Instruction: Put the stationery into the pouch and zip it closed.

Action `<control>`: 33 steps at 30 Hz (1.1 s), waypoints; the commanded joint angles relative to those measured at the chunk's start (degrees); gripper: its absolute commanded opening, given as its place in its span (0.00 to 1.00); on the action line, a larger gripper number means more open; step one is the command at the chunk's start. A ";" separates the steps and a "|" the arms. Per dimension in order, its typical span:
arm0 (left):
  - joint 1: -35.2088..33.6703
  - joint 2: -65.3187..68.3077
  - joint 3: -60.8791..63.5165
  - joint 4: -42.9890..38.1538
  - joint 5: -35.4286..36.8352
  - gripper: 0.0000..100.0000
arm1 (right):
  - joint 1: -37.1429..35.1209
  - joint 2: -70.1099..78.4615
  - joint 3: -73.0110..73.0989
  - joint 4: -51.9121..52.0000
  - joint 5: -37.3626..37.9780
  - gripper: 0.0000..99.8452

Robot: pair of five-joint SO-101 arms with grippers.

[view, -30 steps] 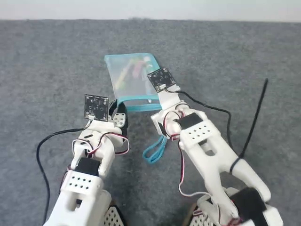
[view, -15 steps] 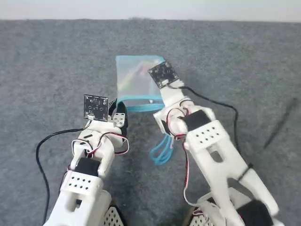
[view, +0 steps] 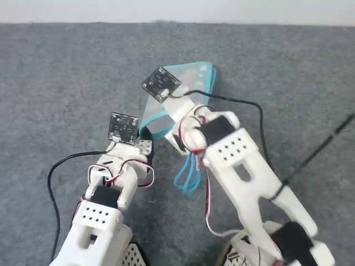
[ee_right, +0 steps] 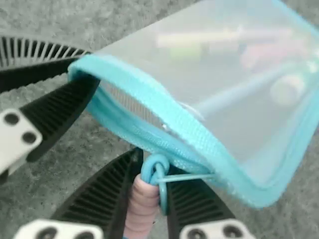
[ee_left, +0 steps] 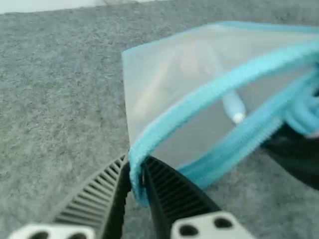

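Observation:
A translucent pouch (view: 194,77) with a light blue zipper edge lies on the grey mat, and pens (ee_right: 219,40) show through its side. My left gripper (ee_left: 135,184) is shut on the pouch's near corner at the end of the zipper (ee_left: 209,99). My right gripper (ee_right: 147,199) is shut on the pink zipper pull (ee_right: 142,206), which carries a blue cord loop (view: 186,174). In the high view the left gripper (view: 145,145) and right gripper (view: 173,130) sit close together at the pouch's near edge. The right arm's camera board hides part of the pouch.
Grey carpet-like mat (view: 55,72) covers the whole table, with open room to the left and far right. A black cable (view: 316,144) runs across the mat at the right. The left gripper's fingers (ee_right: 55,99) show close beside the right gripper.
The right arm has swung left along the zipper toward the left gripper. The pouch has turned and shifted to the right, and the blue cord loop moved with it.

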 commanded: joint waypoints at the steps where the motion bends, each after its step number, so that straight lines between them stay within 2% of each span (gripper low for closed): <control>1: 1.76 0.00 -3.74 0.26 -1.05 0.01 | -0.92 4.44 -6.77 5.49 1.93 0.01; 4: -1.85 0.00 -5.32 0.18 -0.18 0.01 | 0.84 2.95 -5.63 7.34 2.29 0.01; 10: 2.20 0.09 -5.58 1.32 -0.35 0.01 | -6.99 -5.14 -5.27 6.02 2.64 0.01; 14: 2.11 0.00 -5.58 1.85 -1.49 0.01 | -6.90 -7.52 -3.34 5.67 7.21 0.01; 21: -7.38 -0.35 -7.08 1.76 -1.41 0.01 | 0.22 -7.34 4.13 4.97 7.12 0.01; 25: -9.85 -0.09 -8.04 1.67 -1.67 0.01 | 0.22 -7.16 4.22 4.62 7.03 0.01; 33: -3.43 -0.18 -7.08 3.34 -3.43 0.01 | -7.69 -4.53 0.26 -1.36 6.15 0.01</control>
